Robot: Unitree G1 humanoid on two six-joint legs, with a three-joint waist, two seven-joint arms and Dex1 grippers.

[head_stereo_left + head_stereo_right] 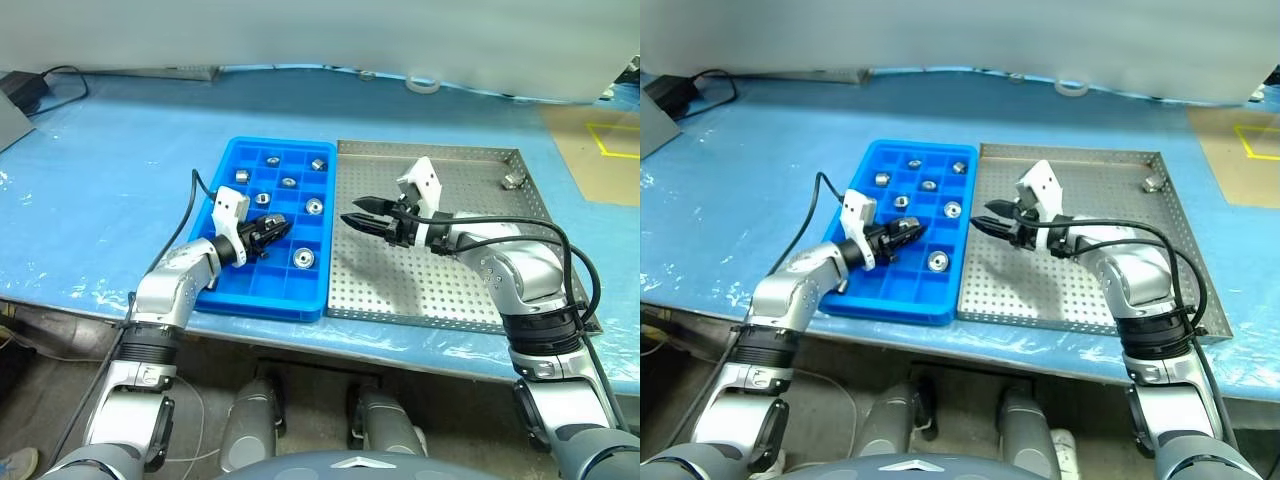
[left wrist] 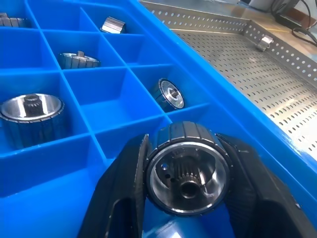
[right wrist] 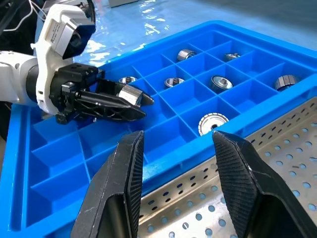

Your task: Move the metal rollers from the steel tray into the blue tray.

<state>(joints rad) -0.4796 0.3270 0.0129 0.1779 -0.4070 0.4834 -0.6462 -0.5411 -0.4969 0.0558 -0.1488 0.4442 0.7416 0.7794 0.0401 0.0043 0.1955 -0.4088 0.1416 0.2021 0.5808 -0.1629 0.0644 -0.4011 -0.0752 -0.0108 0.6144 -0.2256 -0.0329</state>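
The blue tray (image 1: 222,292) and the steel tray (image 1: 440,300) lie side by side, edges touching, on a surface (image 1: 100,200) covered in light blue sheeting, the blue one to the robot's left.

The left tool (image 1: 276,229) is held over the middle of the blue tray, pointing toward the steel tray, and its two black fingers (image 2: 124,198) are clamped on one metal roller (image 2: 184,167) — in the left wrist view the roller sits squarely between the pads, its toothed central hole facing the camera. The right wrist view shows the same roller as a bright cylinder at the tips of that tool, above the tray's compartments.

Seven more rollers rest in separate compartments of the blue tray: four along the far rows (image 1: 273,159), (image 1: 318,164), (image 1: 240,176), one near the middle (image 1: 288,182), one further toward the steel tray (image 1: 314,206), and one in a nearer cell (image 1: 302,258).

The right tool (image 1: 352,215) hangs over the left part of the steel tray, close to the blue tray's edge, aimed at the left tool. Its fingers (image 3: 124,168) stand apart with nothing between them.

One roller (image 1: 513,180) is in the steel tray — in the far right corner, against the rim.
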